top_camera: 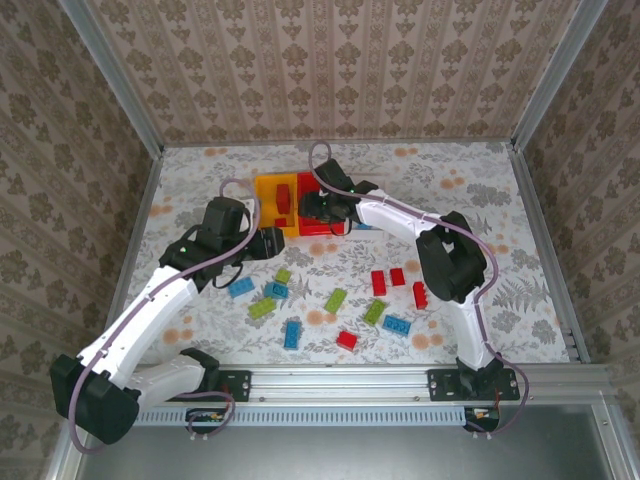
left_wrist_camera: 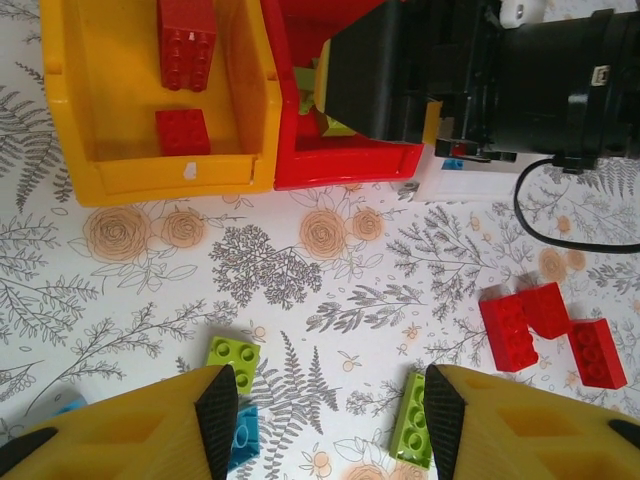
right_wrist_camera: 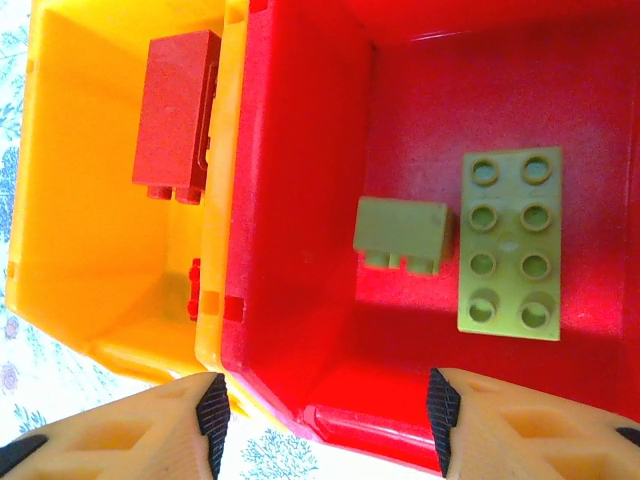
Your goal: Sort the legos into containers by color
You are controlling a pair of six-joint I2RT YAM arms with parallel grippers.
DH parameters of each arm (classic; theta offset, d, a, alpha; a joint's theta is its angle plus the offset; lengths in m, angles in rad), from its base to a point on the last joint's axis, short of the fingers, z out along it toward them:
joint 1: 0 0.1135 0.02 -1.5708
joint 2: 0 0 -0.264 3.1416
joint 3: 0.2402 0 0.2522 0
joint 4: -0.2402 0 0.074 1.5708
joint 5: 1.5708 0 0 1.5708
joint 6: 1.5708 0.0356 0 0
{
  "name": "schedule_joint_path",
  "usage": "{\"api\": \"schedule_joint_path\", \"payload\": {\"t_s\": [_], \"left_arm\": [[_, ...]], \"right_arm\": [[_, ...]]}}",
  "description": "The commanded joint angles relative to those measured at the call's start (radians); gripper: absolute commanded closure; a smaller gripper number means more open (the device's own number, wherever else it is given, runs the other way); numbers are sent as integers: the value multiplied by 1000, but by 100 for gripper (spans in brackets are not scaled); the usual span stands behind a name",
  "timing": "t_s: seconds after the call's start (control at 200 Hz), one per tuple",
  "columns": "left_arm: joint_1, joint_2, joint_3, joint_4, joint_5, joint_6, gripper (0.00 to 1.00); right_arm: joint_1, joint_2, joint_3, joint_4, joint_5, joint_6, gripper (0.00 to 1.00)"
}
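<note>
The left gripper hangs open and empty over loose bricks on the near table, likely choosing one. The yellow bin holds red bricks. Over the red bin the right gripper stands open and empty, with green bricks lying below.

The table cover was white, printed with grey ferns and orange roses; the walls wore a beige damask. 2 red bricks lay in the yellow-orange bin, 2 lime green bricks in the red bin. The right gripper was yellow with black pads.
</note>
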Motion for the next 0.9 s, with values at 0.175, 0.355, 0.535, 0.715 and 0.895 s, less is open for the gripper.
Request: {"api": "schedule_joint_path", "payload": {"t_s": [0.175,0.355,0.535,0.715,0.895], "left_arm": [[2,49,-14,-91,93,55,43],[-109,191,45,-92,114,70,42],[-244,398,158,-31,109,-5,43],[-332,567,280,-46,66,-62,45],[-340,526,222,-21,-26,-164,45]], "right_arm": [[20,-285,-178,19,71,-85,43],[31,-535,-484,111,100,-118,43],[33,-800,-729,48,165,-130,42],[30,-987,-831,-104,219,-128,39],[17,-1088,-866,-215,242,-132,36]]}}
